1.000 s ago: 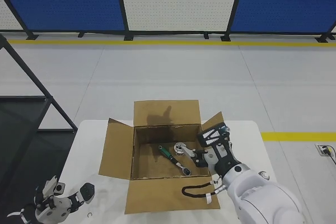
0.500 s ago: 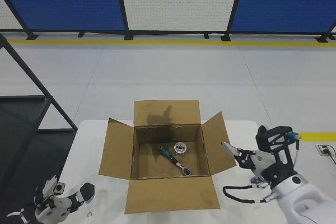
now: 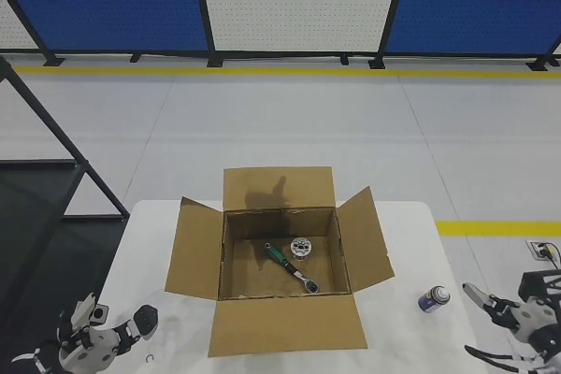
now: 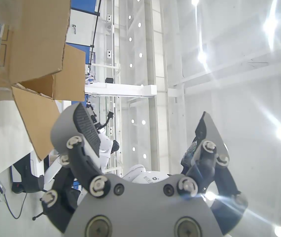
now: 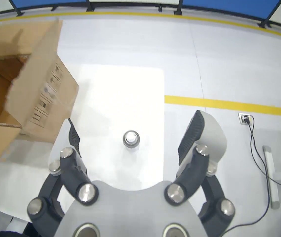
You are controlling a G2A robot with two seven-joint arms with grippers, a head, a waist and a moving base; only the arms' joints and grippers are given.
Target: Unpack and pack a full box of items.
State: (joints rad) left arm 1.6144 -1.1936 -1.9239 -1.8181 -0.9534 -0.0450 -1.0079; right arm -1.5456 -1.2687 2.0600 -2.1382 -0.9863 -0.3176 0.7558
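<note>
Top view, white table (image 3: 411,271), open box (image 3: 280,323) clear of both grippers' fingers, right gripper (image 5: 135,122) spread and empty, left gripper (image 4: 143,114) likewise spread, wrench (image 3: 293,265) inside box, can (image 5: 131,139) upright on table, just beyond right fingers, midway between them, untouched, small disc (image 3: 302,247) beside wrench.

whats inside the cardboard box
Inside the open brown cardboard box: a green-handled metal ratchet wrench and a small round silver part. The floor just behind its near wall is hidden.

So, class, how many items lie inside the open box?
2: the green-handled ratchet mid-floor, and a round metal part just behind it, nearer the back wall of the box. The near wall may hide others.
</note>
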